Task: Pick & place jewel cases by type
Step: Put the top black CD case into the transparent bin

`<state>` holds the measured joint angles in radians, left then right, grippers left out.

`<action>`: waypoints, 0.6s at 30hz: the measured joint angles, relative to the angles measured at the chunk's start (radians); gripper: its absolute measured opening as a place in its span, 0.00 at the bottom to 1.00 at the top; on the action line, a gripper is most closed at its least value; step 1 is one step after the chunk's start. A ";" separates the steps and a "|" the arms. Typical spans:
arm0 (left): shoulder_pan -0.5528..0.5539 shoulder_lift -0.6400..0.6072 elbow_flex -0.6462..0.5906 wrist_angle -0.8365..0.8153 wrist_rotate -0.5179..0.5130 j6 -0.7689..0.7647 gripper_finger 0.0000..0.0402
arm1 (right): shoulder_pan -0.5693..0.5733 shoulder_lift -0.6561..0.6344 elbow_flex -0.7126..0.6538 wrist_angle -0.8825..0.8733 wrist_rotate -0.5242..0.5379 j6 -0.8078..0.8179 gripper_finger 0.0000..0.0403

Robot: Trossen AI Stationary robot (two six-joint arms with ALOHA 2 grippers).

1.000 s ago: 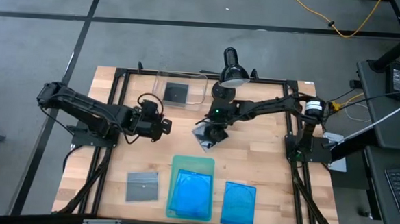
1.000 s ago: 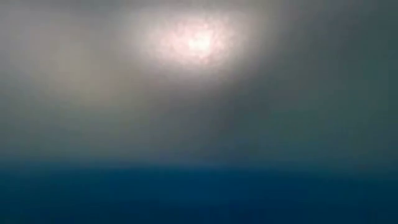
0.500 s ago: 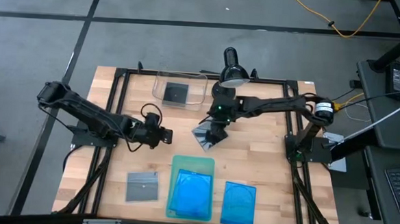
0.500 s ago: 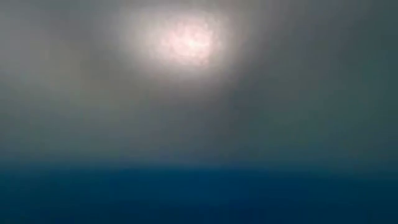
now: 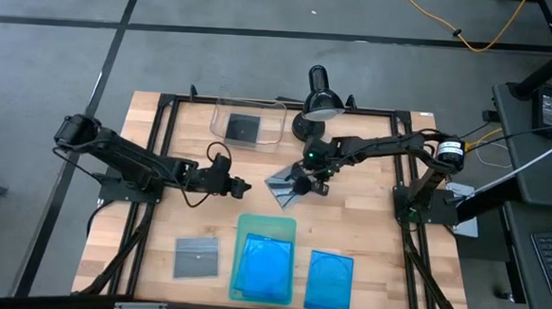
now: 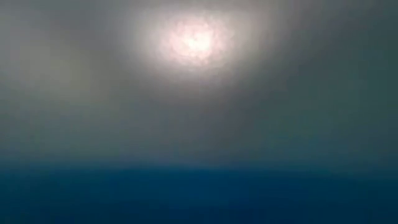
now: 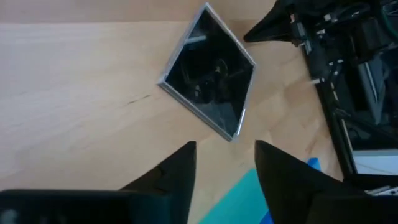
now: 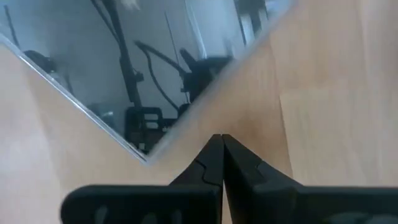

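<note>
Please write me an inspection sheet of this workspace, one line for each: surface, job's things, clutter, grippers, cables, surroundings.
Surface: pale wooden table in a black frame.
Job's things: dark square jewel case in the clear plastic bin; mirror-like dark case mid-table, tilted; grey square case at the front; blue rectangular case on the pale-green flat tray; second blue case beside it.
Clutter: black lamp at the far edge.
Grippers: left gripper open, short of the mirror-like case; right gripper shut, beside it.
Cables: yellow cable on the floor.
Surroundings: grey floor; low view shows nothing clear.
</note>
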<state>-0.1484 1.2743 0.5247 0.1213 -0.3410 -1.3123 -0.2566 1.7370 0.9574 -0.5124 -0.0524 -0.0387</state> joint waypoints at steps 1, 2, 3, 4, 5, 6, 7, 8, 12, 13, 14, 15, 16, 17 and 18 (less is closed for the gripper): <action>0.009 0.015 0.000 0.016 0.011 0.001 0.41 | -0.004 0.000 -0.014 0.005 0.000 0.000 0.01; 0.017 0.032 0.000 0.040 0.024 0.002 0.43 | -0.009 0.000 -0.028 0.012 0.000 0.000 0.01; 0.027 0.050 0.000 0.060 0.034 0.002 0.44 | -0.014 -0.002 -0.035 0.019 -0.001 -0.002 0.01; 0.034 0.066 0.000 0.081 0.049 0.001 0.46 | -0.018 -0.002 -0.041 0.024 -0.002 -0.010 0.01; 0.041 0.083 0.000 0.108 0.064 0.001 0.47 | -0.021 -0.003 -0.044 0.024 -0.003 -0.019 0.01; 0.048 0.103 0.000 0.137 0.079 0.001 0.48 | -0.023 -0.003 -0.045 0.023 -0.004 -0.028 0.01; 0.053 0.122 0.000 0.165 0.096 0.000 0.49 | -0.024 -0.003 -0.045 0.024 -0.006 -0.044 0.01; 0.056 0.140 0.000 0.184 0.112 -0.002 0.50 | -0.024 -0.003 -0.045 0.027 -0.009 -0.052 0.01; 0.066 0.206 0.001 0.264 0.159 -0.025 0.51 | -0.025 -0.002 -0.039 0.030 -0.072 -0.080 0.01; 0.067 0.218 0.001 0.276 0.164 -0.030 0.51 | -0.023 -0.002 -0.040 0.033 -0.074 -0.093 0.01; 0.067 0.230 0.001 0.289 0.168 -0.035 0.51 | -0.018 -0.001 -0.039 0.036 -0.078 -0.101 0.01; 0.067 0.241 0.001 0.305 0.174 -0.038 0.51 | -0.015 0.000 -0.040 0.041 -0.090 -0.106 0.01; 0.067 0.249 0.001 0.314 0.183 -0.039 0.51 | -0.013 0.000 -0.040 0.045 -0.110 -0.115 0.01; 0.067 0.257 0.001 0.321 0.190 -0.038 0.51 | -0.013 0.001 -0.040 0.047 -0.144 -0.121 0.01; 0.067 0.261 0.001 0.329 0.202 -0.039 0.51 | -0.013 0.003 -0.040 0.053 -0.174 -0.123 0.01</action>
<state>-0.0818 1.5349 0.5255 0.4500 -0.1387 -1.3510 -0.2695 1.7404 0.9173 -0.4592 -0.2262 -0.1620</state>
